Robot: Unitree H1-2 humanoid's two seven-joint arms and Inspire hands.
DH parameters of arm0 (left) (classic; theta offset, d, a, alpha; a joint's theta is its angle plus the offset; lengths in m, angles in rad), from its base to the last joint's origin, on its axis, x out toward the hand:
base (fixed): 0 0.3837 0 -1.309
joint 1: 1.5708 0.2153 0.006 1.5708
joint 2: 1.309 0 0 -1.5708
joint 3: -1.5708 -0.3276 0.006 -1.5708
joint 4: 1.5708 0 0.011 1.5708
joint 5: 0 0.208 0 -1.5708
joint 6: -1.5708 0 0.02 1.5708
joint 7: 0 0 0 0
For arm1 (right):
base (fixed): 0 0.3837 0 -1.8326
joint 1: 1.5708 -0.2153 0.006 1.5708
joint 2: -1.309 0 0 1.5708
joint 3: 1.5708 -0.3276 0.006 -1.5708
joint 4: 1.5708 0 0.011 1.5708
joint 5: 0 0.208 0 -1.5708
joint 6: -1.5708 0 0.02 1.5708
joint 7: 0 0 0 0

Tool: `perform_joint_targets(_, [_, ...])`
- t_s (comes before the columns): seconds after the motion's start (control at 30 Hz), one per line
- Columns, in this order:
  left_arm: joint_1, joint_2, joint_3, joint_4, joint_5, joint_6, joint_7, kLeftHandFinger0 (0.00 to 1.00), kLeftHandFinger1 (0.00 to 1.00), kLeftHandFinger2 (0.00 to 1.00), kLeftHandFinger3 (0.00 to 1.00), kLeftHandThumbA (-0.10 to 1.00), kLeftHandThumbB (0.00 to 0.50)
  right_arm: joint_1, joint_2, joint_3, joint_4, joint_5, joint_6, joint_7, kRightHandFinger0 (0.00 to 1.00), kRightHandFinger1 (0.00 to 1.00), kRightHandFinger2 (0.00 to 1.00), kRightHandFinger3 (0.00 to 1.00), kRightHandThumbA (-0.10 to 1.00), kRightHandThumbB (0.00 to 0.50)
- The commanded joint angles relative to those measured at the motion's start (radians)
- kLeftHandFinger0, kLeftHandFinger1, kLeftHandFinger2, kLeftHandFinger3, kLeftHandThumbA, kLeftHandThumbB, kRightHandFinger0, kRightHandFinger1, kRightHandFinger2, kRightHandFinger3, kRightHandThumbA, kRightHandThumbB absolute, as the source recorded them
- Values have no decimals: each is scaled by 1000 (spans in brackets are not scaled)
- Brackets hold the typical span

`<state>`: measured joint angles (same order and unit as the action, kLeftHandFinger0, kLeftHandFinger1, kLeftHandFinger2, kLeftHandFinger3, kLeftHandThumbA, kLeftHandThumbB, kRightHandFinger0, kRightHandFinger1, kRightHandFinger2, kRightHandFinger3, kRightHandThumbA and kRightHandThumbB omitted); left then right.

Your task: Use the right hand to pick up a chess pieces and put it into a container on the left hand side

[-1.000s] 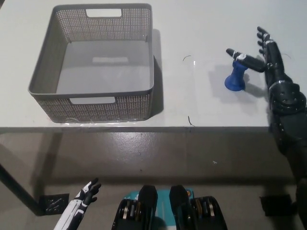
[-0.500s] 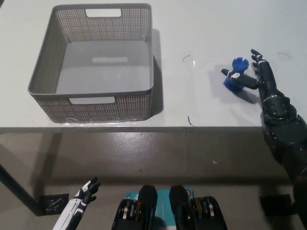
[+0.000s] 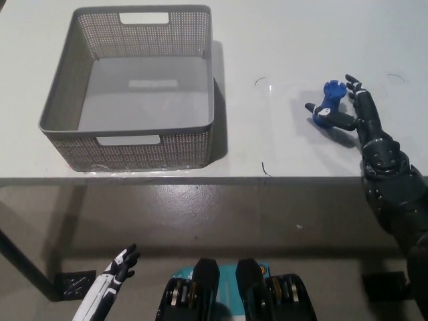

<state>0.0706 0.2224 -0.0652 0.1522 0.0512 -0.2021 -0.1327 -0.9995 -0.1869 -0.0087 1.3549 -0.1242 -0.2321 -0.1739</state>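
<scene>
Blue is the chess piece (image 3: 326,105), and it has stayed upright since a second ago: it stood up straight then, and now it still stands on the white table (image 3: 281,40) with my right robot hand (image 3: 349,110) open around it, not yet gripping or lifting it, I think. The grey basket (image 3: 60,103) sits well apart to the left, still with nothing in it. My left robot hand (image 3: 118,266) rests low down, fingers spread and holding nothing.
</scene>
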Motion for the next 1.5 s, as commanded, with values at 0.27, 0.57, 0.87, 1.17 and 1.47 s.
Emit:
perform_joint_targets(0.27, [-27, 12, 6, -8, -6, -34, -12, 1000, 1000, 1000, 1000, 1000, 346, -67, 35, -44, 21, 12, -68, -287, 0, 65, 357, 292, -97, 184])
perform_joint_targets(0.57, [-36, 14, 5, -5, -16, -25, -21, 1000, 1000, 1000, 1000, 1000, 322, -70, 37, -87, 5, 68, -134, -304, 0, 143, 490, 466, -100, 134])
perform_joint_targets(0.87, [-46, 16, 4, -6, -8, -20, -18, 1000, 1000, 1000, 1000, 1000, 327, -81, 30, -101, -1, 79, -165, -288, 0, 124, 483, 454, -100, 125])
perform_joint_targets(1.17, [-54, 13, 1, 1, -3, -17, -17, 1000, 1000, 1000, 1000, 1000, 327, -134, 57, -70, -131, 56, -177, -271, 0, 170, 554, 549, -100, 166])
perform_joint_targets(1.47, [-51, 14, 3, -8, -5, -12, -16, 1000, 1000, 1000, 1000, 1000, 320, -166, 106, -17, -259, 14, -161, -291, 0, 132, 496, 480, -100, 164])
